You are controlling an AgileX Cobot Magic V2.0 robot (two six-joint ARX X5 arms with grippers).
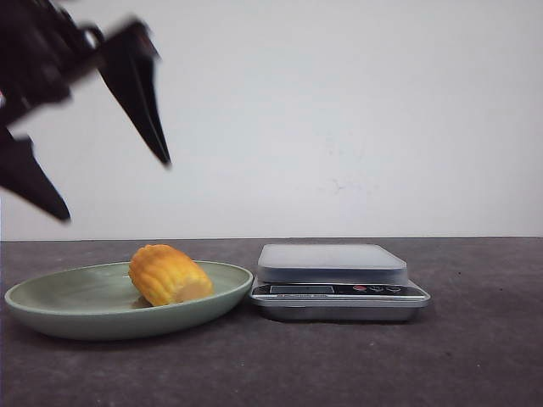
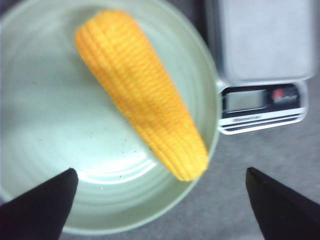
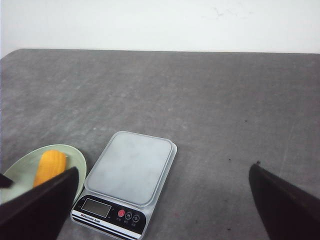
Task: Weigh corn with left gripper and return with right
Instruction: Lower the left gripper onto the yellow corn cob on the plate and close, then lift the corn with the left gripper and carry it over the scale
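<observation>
The corn is a yellow-orange cob lying on the green plate at the left of the table. In the left wrist view the corn lies slantwise across the plate. My left gripper is open and empty, high above the plate; its dark fingers frame the plate's rim. The silver kitchen scale stands right of the plate with nothing on it. My right gripper is open and empty, high above the scale; it does not show in the front view.
The plate and scale stand close together, almost touching. The dark grey table runs back to a white wall. The scale's display and buttons face the front.
</observation>
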